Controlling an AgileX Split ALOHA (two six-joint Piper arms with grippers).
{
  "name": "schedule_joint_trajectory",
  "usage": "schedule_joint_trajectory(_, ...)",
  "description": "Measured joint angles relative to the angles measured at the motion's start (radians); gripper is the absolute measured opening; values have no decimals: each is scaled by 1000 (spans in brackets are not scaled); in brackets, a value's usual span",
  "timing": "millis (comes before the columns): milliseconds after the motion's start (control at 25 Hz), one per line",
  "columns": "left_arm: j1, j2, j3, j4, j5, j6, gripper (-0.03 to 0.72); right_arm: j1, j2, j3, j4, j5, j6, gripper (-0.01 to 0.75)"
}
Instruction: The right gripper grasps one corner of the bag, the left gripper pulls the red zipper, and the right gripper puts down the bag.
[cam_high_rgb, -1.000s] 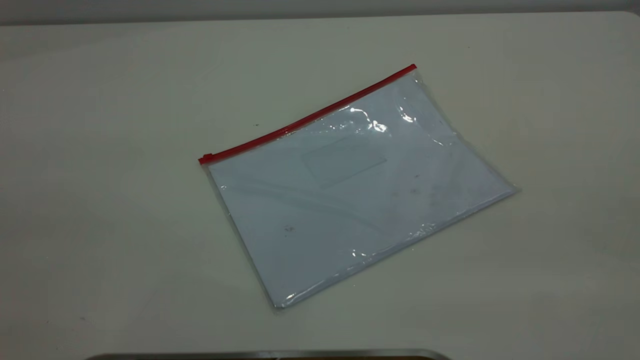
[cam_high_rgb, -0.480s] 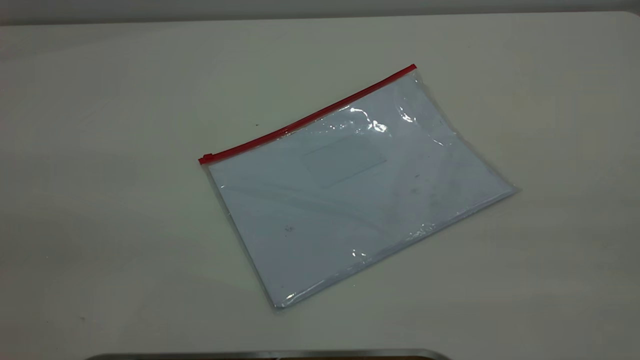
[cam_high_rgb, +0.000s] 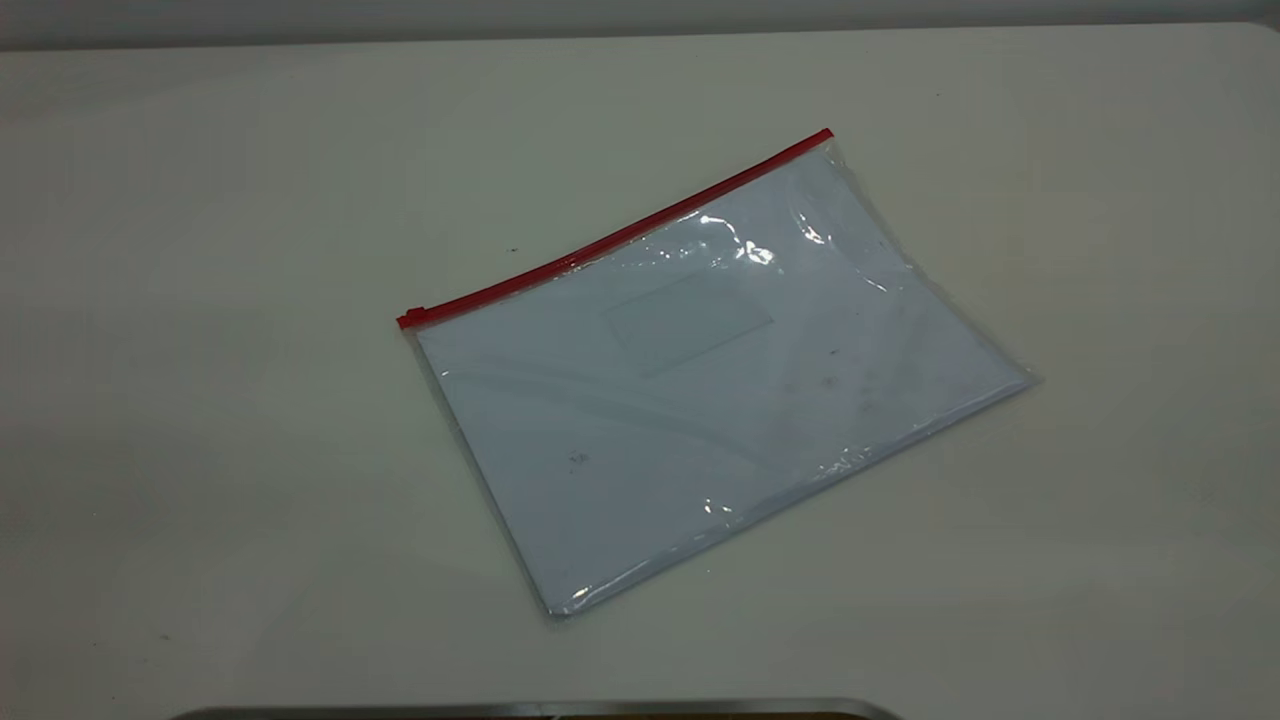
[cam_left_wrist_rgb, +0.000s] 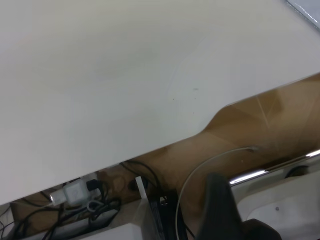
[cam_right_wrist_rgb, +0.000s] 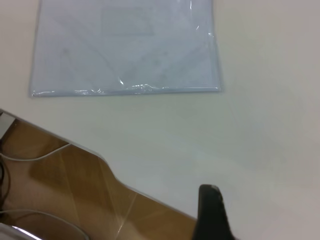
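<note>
The bag (cam_high_rgb: 700, 370) lies flat on the white table, a clear bluish-white pouch turned at an angle. Its red zipper (cam_high_rgb: 615, 238) runs along the far long edge, with the slider tab (cam_high_rgb: 410, 318) at the left end. Neither gripper shows in the exterior view. In the right wrist view, part of my right gripper (cam_right_wrist_rgb: 212, 215) hangs over the table near its edge, well apart from the bag (cam_right_wrist_rgb: 125, 45). In the left wrist view, part of my left gripper (cam_left_wrist_rgb: 220, 210) is off the table's edge; only a corner of the bag (cam_left_wrist_rgb: 307, 7) shows far off.
The white table (cam_high_rgb: 200, 300) spreads wide on all sides of the bag. A metal-rimmed edge (cam_high_rgb: 540, 710) lies at the bottom of the exterior view. Cables and a power strip (cam_left_wrist_rgb: 75, 195) sit below the table edge in the left wrist view.
</note>
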Motion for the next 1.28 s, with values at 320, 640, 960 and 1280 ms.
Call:
schedule_joint_trajectory(320, 0, 0, 0, 0, 0, 0, 559, 0, 0, 0, 0, 0, 3, 569)
schedule_joint_trajectory(640, 0, -8, 0, 0, 0, 0, 559, 0, 0, 0, 0, 0, 4, 569)
schedule_joint_trajectory(960, 90, -188, 0, -8, 0, -31, 559, 0, 0, 0, 0, 0, 4, 568)
schedule_joint_trajectory(1280, 225, -319, 0, -24, 9, -13, 559, 0, 0, 0, 0, 0, 4, 569)
